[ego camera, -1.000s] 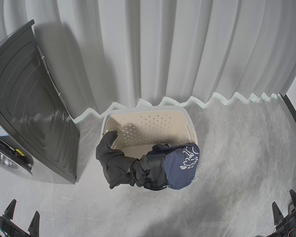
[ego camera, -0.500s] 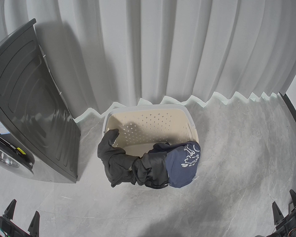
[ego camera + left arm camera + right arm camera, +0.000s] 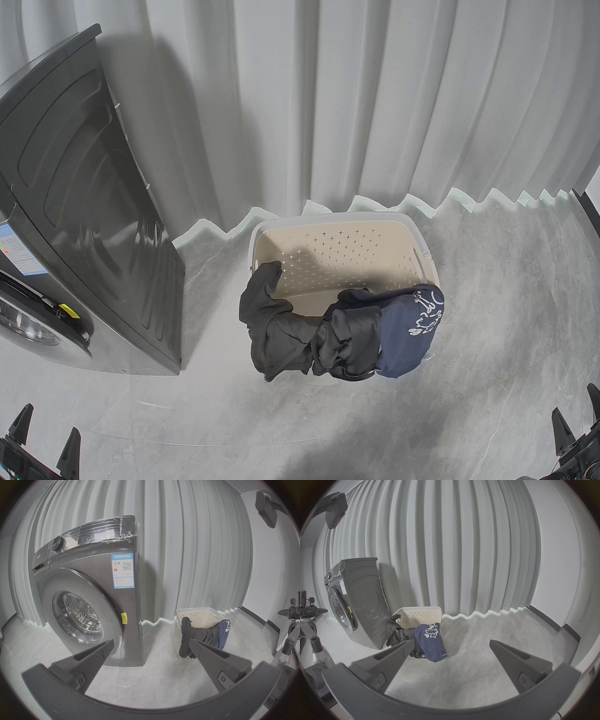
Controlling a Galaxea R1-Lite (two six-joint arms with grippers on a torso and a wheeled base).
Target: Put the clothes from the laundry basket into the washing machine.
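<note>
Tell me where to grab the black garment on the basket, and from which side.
Probably pinch the black garment at the thick bunch on the laundry basket's near rim, coming down from the robot's side. The cloth heaps up there, exposed, with its end hanging outside.

Left pincer [image 3: 150, 642], right pincer [image 3: 451, 642], dk grey, wedge-shaped, ribbed inner faces, screw nr base

Bright, even light; washing machine [image 3: 81, 219] shadows the curtain [image 3: 375, 94]; wrist views' edges curve.

Laundry corner of a staged room, grey washing machine [image 3: 81, 206], laundry basket [image 3: 337, 219], white curtain backdrop [image 3: 375, 94], pale marbled floor [image 3: 494, 331]
</note>
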